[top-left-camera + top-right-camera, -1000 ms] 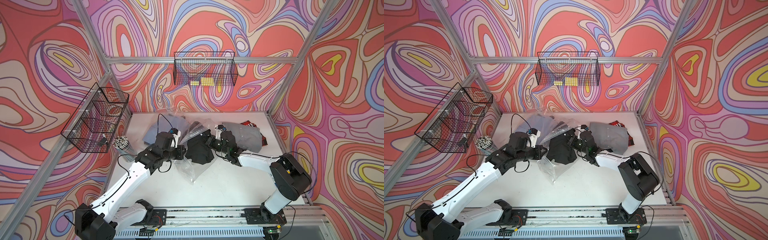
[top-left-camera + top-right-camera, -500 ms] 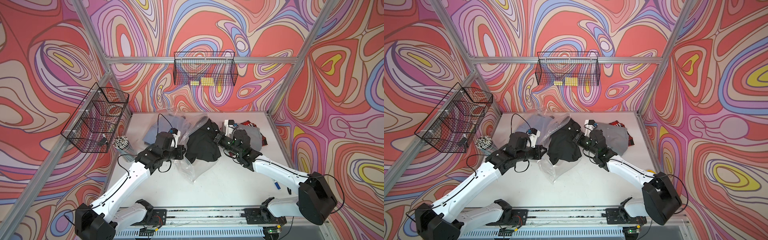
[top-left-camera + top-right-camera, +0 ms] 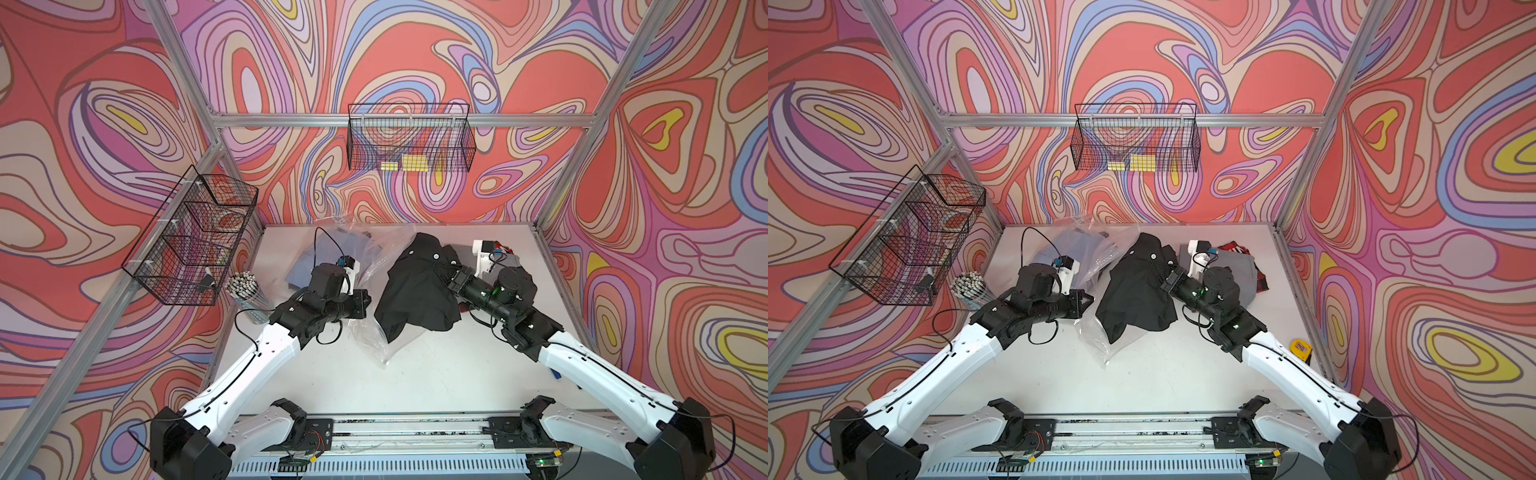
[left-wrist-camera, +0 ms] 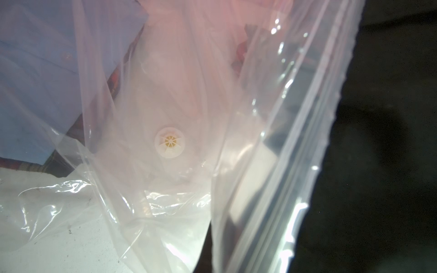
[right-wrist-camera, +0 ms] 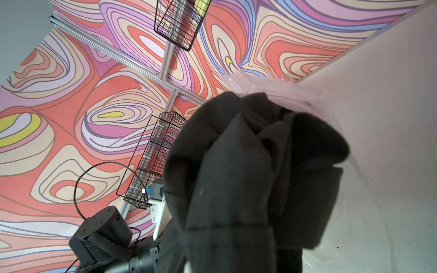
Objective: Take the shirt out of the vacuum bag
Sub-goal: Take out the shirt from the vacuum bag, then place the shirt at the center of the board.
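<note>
Although much of it is hidden by cloth and arms, the white counter [image 3: 415, 374] carries everything, and the vacuum bag [image 3: 368, 332] lies across its middle, between the two arms. The bag's long axis runs from the counter's far edge toward the robot's base, slightly slanted, and ends in a pointed corner on the near side. It is clear, crinkled and slack, with bright glints on its folds. In the left wrist view its ridged zip-seal strip [image 4: 295, 141] runs along the side next to the dark cloth.

Over the bag's right-hand side hangs the black shirt [image 3: 415, 291], bunched and raised off the counter, longer from far to near, with three small white buttons showing near its far end in both top views. Its near hem overlaps the plastic; I cannot tell whether any of it sits inside the bag.

A folded blue garment [image 3: 307, 266] lies under the bag's far left part, and a grey garment [image 3: 1241, 266] lies behind the right arm.

At the bag's left edge, the left tool [image 3: 365, 301] has its jaws together on the film. On the shirt's right side, the right tool [image 3: 446, 278] is clamped on the black cloth, which drapes before its wrist camera.

Smallest is the round white valve [image 4: 169, 141], yellow at its centre, set in the bag's wall.
</note>
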Tool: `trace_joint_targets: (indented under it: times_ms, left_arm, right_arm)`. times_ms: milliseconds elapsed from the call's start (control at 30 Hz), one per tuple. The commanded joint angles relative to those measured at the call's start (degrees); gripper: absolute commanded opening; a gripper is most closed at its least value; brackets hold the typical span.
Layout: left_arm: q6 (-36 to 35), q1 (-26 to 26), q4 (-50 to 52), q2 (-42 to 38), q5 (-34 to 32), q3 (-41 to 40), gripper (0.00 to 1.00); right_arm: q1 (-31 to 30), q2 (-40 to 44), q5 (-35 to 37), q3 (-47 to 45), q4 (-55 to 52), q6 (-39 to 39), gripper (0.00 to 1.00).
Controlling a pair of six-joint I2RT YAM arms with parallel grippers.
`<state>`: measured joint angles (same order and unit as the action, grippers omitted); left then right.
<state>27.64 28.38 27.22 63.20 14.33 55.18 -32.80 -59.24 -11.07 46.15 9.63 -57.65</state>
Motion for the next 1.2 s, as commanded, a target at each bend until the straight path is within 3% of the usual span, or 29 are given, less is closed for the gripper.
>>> trace_joint_targets:
  times_ms: [0,233,500,967,1100,1167]
  left_arm:
    - [-0.48,-0.54,0.82,-0.14,-0.62,-0.24,0.0]
    - [-0.46,-0.64,0.8,-0.02,-0.37,-0.25,0.0]
    - [-0.52,-0.78,0.86,0.43,-0.44,-0.24,0.0]
    - [-0.67,-0.77,1.01,0.92,-0.44,-0.24,0.0]
    - [-0.66,-0.76,0.99,1.31,-0.05,-0.15,0.0]
    - [-0.68,-0.77,1.0,1.48,0.08,-0.15,0.0]
  right_arm:
    - [0.27,4.0,3.07,0.51,-3.08,1.2,0.0]
    - [0.28,15.12,11.2,2.78,-15.24,4.48,0.0]
    - [0.28,20.83,22.3,8.86,-26.18,8.16,0.0]
    - [0.32,11.6,38.56,20.83,-23.06,20.71,0.0]
    - [1.58,8.23,39.89,21.57,-21.26,20.93,0.0]
    - [4.7,6.26,36.9,20.27,-20.41,18.21,0.0]
